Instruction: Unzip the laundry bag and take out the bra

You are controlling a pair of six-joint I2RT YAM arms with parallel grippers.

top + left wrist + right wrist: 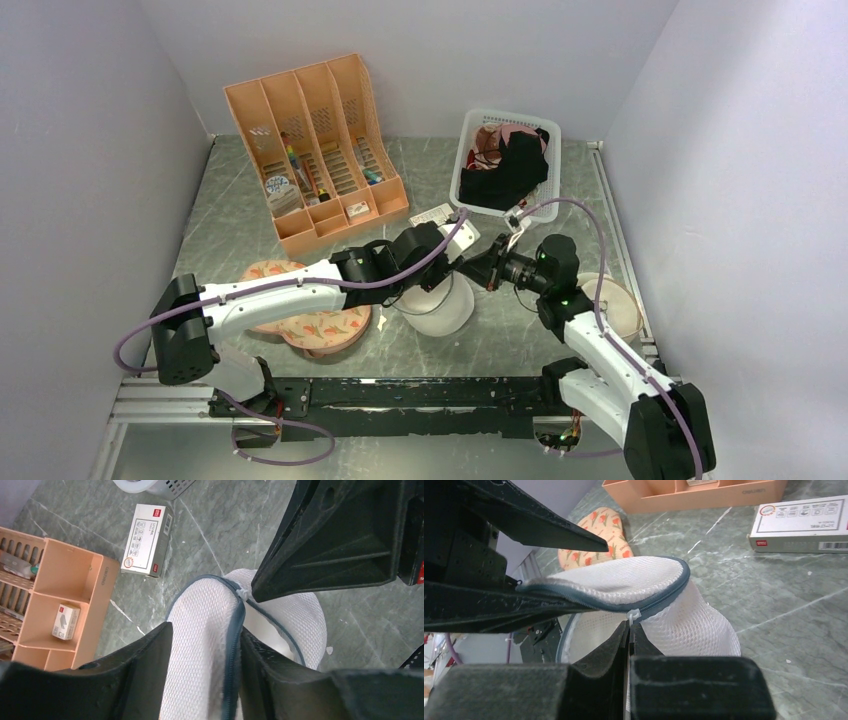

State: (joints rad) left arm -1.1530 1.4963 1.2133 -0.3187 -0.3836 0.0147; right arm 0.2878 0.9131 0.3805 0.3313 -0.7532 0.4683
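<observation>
Unzipping step in hand, by judgement: part of the rim of the laundry bag point(684, 625) already parted, mouth gaping just under the right fingers. Remaining closed length not clear.

Right gripper point(629, 630): fingers pressed together, pinching the small white zipper pull point(633, 615) right at the tips. Nothing else touched.

Left gripper point(206, 636): fingers part-spread, closing on a fold of white mesh, grey zipper line running up between them, mesh loose between the pads. Flap raised like a lid, just above the right fingertips.

Bra: not made out. Pale interior under the flap, too indistinct to call; presumably inside.

Next move, likely: draw the pull further round the rim, away from the left fingers, mesh kept taut; then reach into the mouth. Risks: pull slipping from the tips, mesh bunching at the slider.

Beyond the right fingers: white box point(799, 522), pink patterned pad point(599, 530).
</observation>
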